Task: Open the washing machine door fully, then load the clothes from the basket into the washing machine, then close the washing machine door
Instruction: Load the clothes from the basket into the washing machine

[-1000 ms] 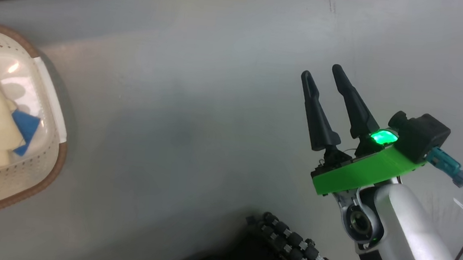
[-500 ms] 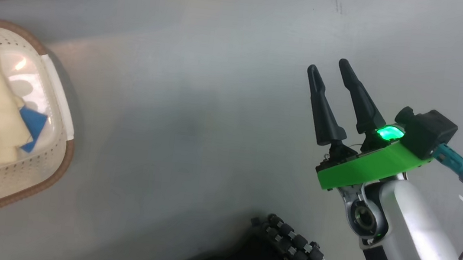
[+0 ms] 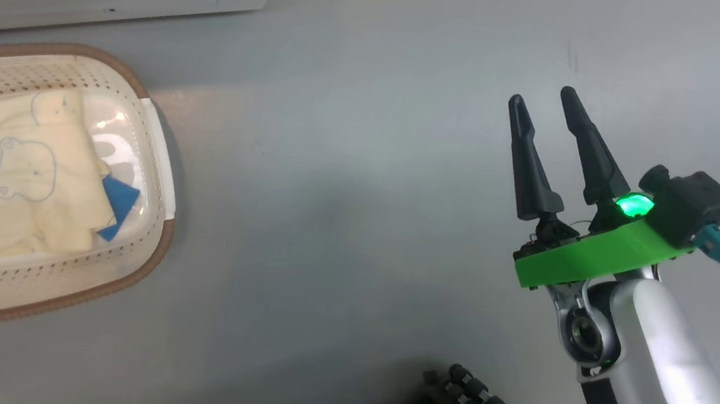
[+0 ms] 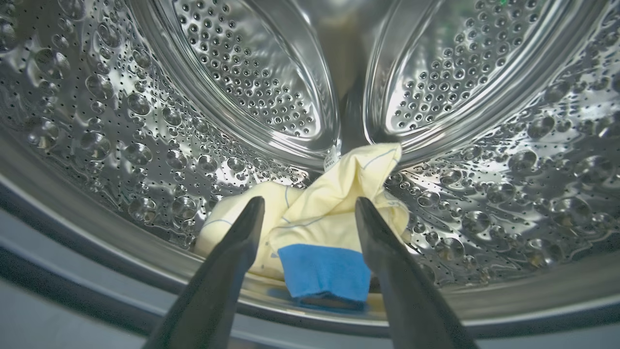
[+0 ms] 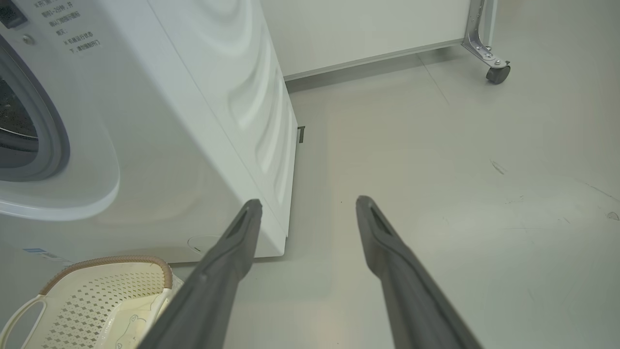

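Lying in the perforated steel drum (image 4: 145,145), a cream-yellow quilted garment (image 4: 334,203) with blue cuff rests just beyond the spread, empty fingers of the left gripper (image 4: 308,199). The right gripper (image 3: 542,94) hovers open, well apart from the cream perforated basket (image 3: 160,145).

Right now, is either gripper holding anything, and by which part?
Nothing is held. The left gripper is open, facing into the steel drum, with a cream-yellow garment lying loose beyond its fingers. The right gripper is open and empty above the floor.
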Controlling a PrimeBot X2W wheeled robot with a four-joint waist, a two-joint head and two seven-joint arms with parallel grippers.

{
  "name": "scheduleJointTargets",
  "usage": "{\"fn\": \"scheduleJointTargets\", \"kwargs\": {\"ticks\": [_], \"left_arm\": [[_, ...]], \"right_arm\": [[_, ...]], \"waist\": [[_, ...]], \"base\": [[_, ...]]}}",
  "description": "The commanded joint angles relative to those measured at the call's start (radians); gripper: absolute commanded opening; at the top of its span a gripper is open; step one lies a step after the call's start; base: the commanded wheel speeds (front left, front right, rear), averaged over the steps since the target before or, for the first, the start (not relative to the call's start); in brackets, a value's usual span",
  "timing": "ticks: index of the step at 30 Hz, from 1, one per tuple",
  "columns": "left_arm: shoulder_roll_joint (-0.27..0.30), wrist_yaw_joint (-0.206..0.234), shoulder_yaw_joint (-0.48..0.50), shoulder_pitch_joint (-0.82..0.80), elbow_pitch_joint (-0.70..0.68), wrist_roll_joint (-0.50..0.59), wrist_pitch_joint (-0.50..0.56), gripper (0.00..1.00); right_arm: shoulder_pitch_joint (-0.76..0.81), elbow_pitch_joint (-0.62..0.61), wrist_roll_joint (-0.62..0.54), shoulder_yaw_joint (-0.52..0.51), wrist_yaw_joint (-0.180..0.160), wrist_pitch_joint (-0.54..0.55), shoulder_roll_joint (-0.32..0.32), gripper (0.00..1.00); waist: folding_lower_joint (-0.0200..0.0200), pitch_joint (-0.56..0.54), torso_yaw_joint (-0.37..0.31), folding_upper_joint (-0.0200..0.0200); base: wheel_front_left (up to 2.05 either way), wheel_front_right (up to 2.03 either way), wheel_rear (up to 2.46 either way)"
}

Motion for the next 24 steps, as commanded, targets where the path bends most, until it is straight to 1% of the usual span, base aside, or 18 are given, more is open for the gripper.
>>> {"fn": "scheduleJointTargets", "kwargs": {"ticks": [1,7,14,17,20,21,24], "left_arm": [[0.043,0.009,0.033,0.009,-0.040,-0.001,-0.012,1.00],[0.016,0.064,0.059,0.182,-0.165,-0.036,-0.105,1.00],[-0.020,0.143,0.071,0.453,-0.348,-0.056,-0.219,1.00],[-0.023,0.177,0.070,0.573,-0.431,-0.050,-0.245,1.00],[-0.030,0.219,0.071,0.682,-0.512,-0.036,-0.262,1.00],[-0.035,0.246,0.073,0.745,-0.562,-0.022,-0.269,1.00],[-0.052,0.284,0.067,0.836,-0.629,0.002,-0.275,1.00]], "right_arm": [[0.037,-0.023,-0.007,0.003,-0.003,-0.007,-0.009,1.00],[0.058,-0.026,-0.039,-0.043,-0.003,-0.007,-0.009,1.00],[0.100,-0.026,-0.091,-0.102,-0.003,-0.007,-0.009,1.00],[0.118,-0.028,-0.112,-0.121,-0.003,-0.007,-0.009,1.00],[0.136,-0.027,-0.133,-0.138,-0.003,-0.007,-0.009,1.00],[0.148,-0.026,-0.147,-0.147,-0.003,-0.006,-0.009,1.00],[0.168,-0.025,-0.168,-0.157,-0.003,0.000,-0.009,1.00]], "waist": [[0.0001,-0.020,0.017,0.0000],[0.0001,-0.076,0.051,0.0000],[0.0001,-0.168,0.101,0.0000],[0.0001,-0.208,0.122,0.0000],[0.0001,-0.245,0.145,0.0000],[0.0001,-0.270,0.161,0.0000],[0.0001,-0.310,0.187,0.0000]], "base": [[0.00,0.00,0.00],[0.00,0.00,0.00],[0.00,0.00,0.00],[0.00,0.00,0.00],[0.00,0.00,0.00],[0.00,0.00,0.00],[0.00,0.00,0.00]]}}
